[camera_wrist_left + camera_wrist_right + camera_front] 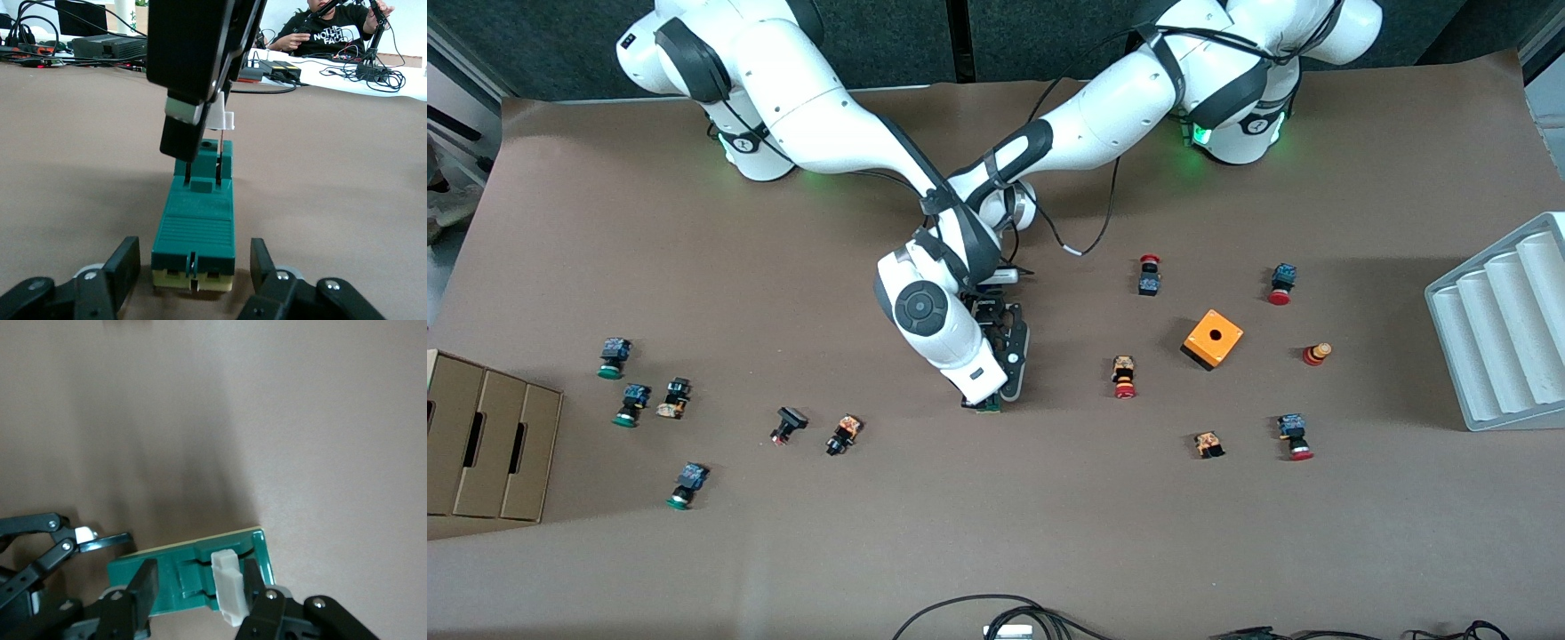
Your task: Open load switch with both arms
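Probably a robotics lab: paper-covered table (1227, 551), cables (360, 70), electronics (107, 45).

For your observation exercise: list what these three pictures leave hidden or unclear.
- Front view: the load switch is almost wholly covered by the right arm's wrist.
- Left wrist view: the left gripper is cut off by the edge.
- Front view: the small push buttons' markings are too small.

Worktop (996, 533) covered in brown paper. Dark panels (889, 36) along the edge by the bases. Second table (347, 70) with cables and a seated person (327, 30) visible in left wrist view.
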You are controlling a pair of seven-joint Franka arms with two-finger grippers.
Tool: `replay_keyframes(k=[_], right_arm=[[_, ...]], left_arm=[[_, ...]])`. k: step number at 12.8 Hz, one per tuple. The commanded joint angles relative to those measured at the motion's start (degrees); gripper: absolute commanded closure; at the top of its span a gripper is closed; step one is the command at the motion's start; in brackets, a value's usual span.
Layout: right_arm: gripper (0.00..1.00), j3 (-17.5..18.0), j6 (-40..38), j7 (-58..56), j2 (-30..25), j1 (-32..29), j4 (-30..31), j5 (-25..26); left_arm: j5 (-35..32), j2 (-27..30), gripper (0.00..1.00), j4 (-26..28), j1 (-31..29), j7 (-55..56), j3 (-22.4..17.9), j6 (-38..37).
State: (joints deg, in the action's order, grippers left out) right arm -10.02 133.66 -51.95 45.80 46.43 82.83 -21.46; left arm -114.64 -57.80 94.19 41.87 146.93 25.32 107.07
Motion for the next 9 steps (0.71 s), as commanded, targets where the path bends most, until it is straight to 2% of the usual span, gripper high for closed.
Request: replay_keyframes(k=[1, 9], right_arm=[[0.41, -0.1, -0.8, -0.1, -2.4, 0.6, 2.8, -1.7], [0.41, -0.1, -2.4, -0.1, -3.5, 0.6, 3.0, -1.7]], left_arm=[[-0.5, -0.4, 0.25, 0.1, 0.7, 0.9, -0.4, -0.6], [-0.5, -0.4, 0.25, 0.1, 0.6, 0.9, -0.4, -0.7]])
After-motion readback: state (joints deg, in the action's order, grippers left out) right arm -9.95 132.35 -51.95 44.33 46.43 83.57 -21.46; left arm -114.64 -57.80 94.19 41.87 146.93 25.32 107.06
